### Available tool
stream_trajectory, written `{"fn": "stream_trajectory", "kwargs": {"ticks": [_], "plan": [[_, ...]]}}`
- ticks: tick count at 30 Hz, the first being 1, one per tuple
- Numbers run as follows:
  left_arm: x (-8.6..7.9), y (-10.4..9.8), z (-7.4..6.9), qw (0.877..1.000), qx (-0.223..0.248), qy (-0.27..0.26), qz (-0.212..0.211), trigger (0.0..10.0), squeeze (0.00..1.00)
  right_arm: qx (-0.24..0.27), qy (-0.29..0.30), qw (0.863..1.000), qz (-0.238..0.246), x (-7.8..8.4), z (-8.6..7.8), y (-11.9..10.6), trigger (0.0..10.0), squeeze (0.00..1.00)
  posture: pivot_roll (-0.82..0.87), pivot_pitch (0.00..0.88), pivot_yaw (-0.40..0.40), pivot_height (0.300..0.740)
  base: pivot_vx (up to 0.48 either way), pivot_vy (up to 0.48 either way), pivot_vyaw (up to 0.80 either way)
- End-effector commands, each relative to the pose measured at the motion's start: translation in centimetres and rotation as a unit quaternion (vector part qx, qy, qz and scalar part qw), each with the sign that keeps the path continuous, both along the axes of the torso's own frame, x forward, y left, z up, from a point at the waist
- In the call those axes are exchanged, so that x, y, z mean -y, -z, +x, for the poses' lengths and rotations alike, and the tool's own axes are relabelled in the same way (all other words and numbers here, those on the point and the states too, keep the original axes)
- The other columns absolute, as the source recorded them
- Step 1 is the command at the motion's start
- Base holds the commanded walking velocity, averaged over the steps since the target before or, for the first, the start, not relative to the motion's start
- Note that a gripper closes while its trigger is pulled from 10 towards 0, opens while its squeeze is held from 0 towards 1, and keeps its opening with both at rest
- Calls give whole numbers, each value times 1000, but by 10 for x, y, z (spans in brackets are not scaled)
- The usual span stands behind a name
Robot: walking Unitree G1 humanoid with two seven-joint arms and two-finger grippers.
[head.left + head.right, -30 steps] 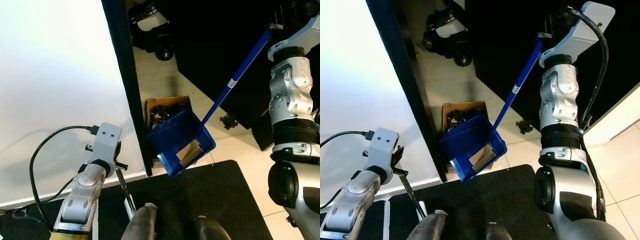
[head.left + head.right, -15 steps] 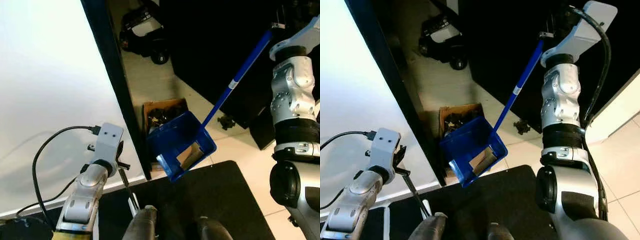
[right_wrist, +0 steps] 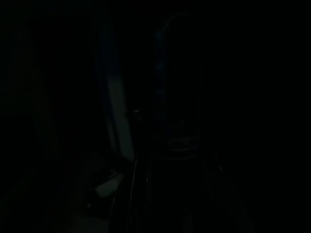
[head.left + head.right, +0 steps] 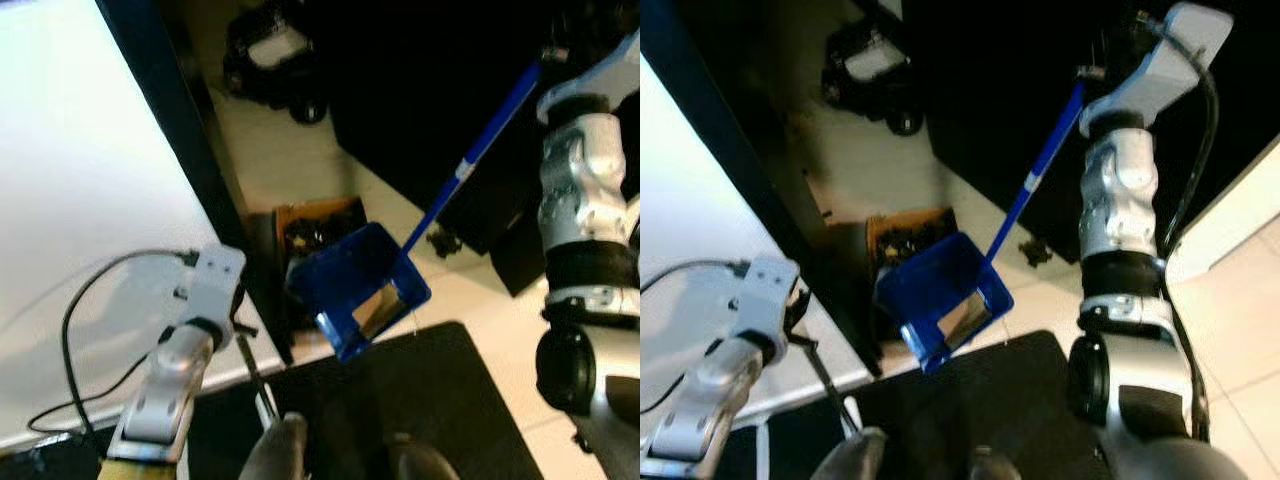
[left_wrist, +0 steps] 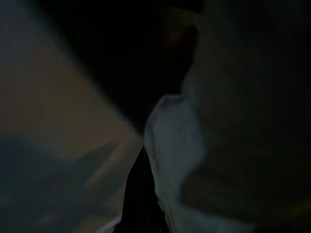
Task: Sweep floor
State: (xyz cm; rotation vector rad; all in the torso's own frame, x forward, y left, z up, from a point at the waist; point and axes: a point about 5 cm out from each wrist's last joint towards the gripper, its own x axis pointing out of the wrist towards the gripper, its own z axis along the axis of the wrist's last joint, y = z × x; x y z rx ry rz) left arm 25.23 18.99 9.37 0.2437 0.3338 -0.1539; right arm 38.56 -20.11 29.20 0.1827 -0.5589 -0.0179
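Note:
A blue long-handled dustpan (image 4: 358, 300) hangs tilted above the floor with a flat piece of cardboard inside it. Its blue handle (image 4: 470, 160) runs up to my raised right gripper (image 4: 1092, 62), which is shut on the top end in the dark. Low at my left side, my left gripper (image 4: 262, 398) points down, its black fingers (image 4: 250, 370) lying together on a dark broom handle (image 4: 848, 412). The left wrist view is dim and shows one black finger (image 5: 138, 194) against a pale shape. The right wrist view is almost black.
An open cardboard box (image 4: 305, 225) of dark debris sits on the pale tiled floor behind the dustpan. A black post (image 4: 190, 160) edges a white wall on the left. A black mat (image 4: 400, 390) lies at my feet. Dark equipment (image 4: 270, 55) stands farther back.
The whole picture has shifted and blurred, so the camera moved. Both arms, the dustpan and the broom handle keep the same pose.

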Motion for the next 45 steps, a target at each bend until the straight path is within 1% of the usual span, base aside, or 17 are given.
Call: {"fn": "stream_trajectory", "kwargs": {"ticks": [1, 11, 17, 23, 24, 28, 32, 35, 38, 40, 41, 44, 45], "plan": [[0, -1, 0, 1000, 4, 5, 5, 10000, 0, 25, 10, 1000, 9, 6, -3, -9, 10000, 0, 67, 102, -10, 740, 379, 0, 0], [0, -1, 0, 1000, 3, 3, 5, 10000, 0, 25, 9, 1000, 10, 6, -3, -9, 10000, 0, 67, 103, -11, 740, 338, 0, 0], [2, -1, -1, 1000, 4, 7, 4, 10000, 0, 29, 3, 1000, 9, 5, -3, -10, 10000, 0, 70, 106, -10, 740, 0, 0, 0], [3, -1, -2, 1000, 3, 11, 3, 10000, 0, 44, -9, 999, 2, -2, -1, -15, 10000, 0, 76, 114, -9, 740, 0, 0, 0], [3, -1, -3, 1000, 2, 12, 2, 10000, 0, 51, -12, 999, -7, -6, 1, -19, 10000, 0, 77, 115, -9, 740, 0, 0, 0], [2, -1, -4, 1000, 1, 13, 3, 10000, 0, 53, -21, 998, -16, -15, 6, -23, 10000, 0, 95, 120, -11, 740, 0, 0, 0], [0, -2, -7, 1000, 0, 9, 5, 10000, 0, 44, -36, 998, -23, -25, 13, -25, 10000, 0, 115, 124, -17, 740, 0, 0, 0], [-3, -2, -11, 1000, -2, 3, 7, 10000, 0, 38, -39, 998, -28, -30, 16, -24, 10000, 0, 132, 130, -22, 740, 0, 0, 0], [-5, -2, -15, 1000, -3, -1, 8, 10000, 0, 42, -38, 998, -37, -33, 17, -25, 10000, 0, 150, 137, -25, 740, 0, 0, 0], [-7, -2, -19, 1000, -5, -5, 11, 10000, 0, 52, -43, 996, -61, -43, 18, -29, 10000, 0, 175, 146, -33, 740, 0, 0, 0], [-7, -2, -19, 1000, -5, -5, 11, 10000, 0, 52, -43, 996, -61, -43, 18, -29, 10000, 0, 175, 146, -33, 740, 0, 0, 0], [-11, -4, -26, 1000, -5, -16, 15, 10000, 0, 61, -65, 993, -78, -59, 20, -37, 10000, 0, 213, 154, -49, 740, 0, 0, 0], [-11, -4, -26, 1000, -5, -16, 15, 10000, 0, 61, -65, 993, -78, -59, 20, -37, 10000, 0, 213, 154, -49, 740, 0, 0, 0]]}}
